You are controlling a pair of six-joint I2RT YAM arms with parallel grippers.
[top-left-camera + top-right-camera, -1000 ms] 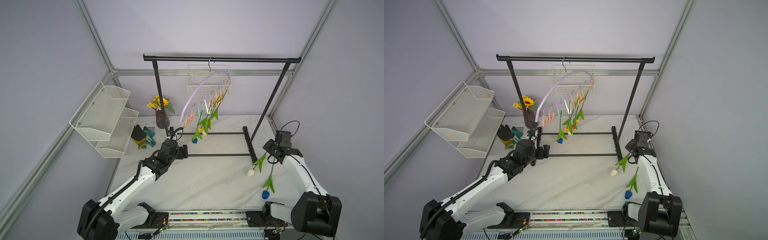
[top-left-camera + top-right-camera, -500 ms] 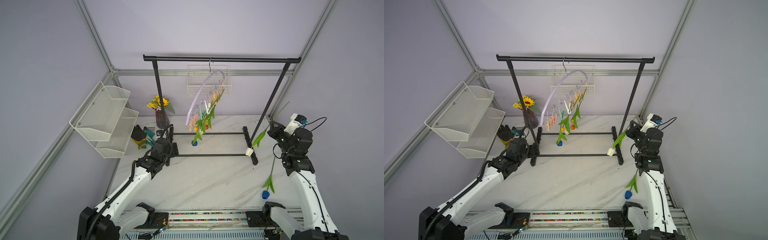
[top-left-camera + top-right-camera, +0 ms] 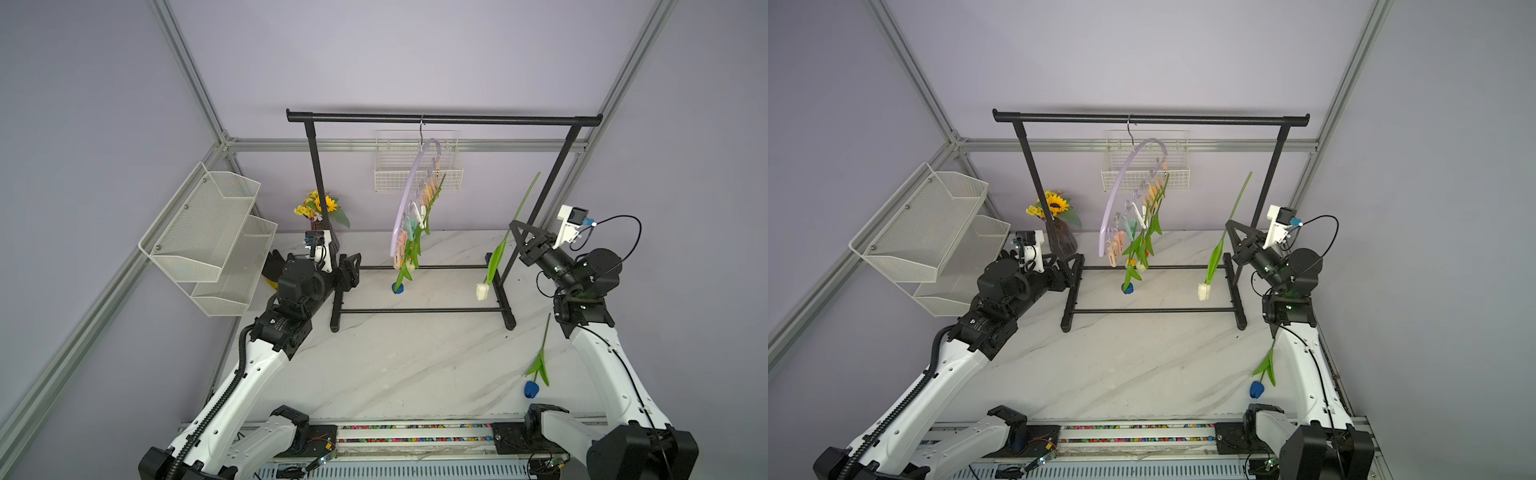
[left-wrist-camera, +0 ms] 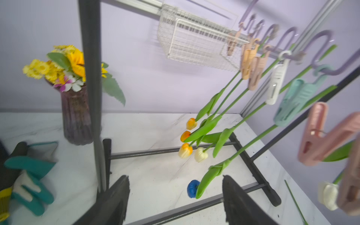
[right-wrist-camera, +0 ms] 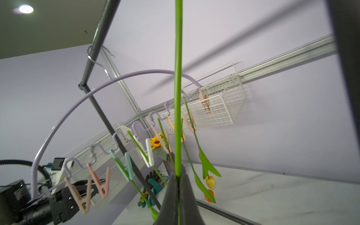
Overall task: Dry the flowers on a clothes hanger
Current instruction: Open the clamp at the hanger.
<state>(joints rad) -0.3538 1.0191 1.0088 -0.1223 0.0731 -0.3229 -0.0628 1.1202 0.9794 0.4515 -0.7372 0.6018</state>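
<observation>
The white tulip (image 3: 482, 291) hangs head-down in the air, just beside the right-hand post of the garment rack (image 3: 440, 119). Its stem is pinched partway up by the right gripper (image 3: 513, 226), whose fingers are clenched flat on the green stalk in the right wrist view. Held this way, the long bare end sticks up free, which I judge is meant to leave a length for a clip to bite. Further toward the left arm's side, the clothes hanger (image 5: 136, 74) dangles by its hook from the rack's bar, with five tulips (image 4: 185, 150) already pegged by their stems so the heads droop. Two pink clips (image 5: 103, 191) at its lower end look empty. The left gripper (image 4: 175, 178) sits near those, fingers spread and grasping nothing, probably placed to squeeze one open. One blue tulip (image 3: 532, 388) lies on the table (image 3: 395, 365) by the right arm's base, not yet hung
</observation>
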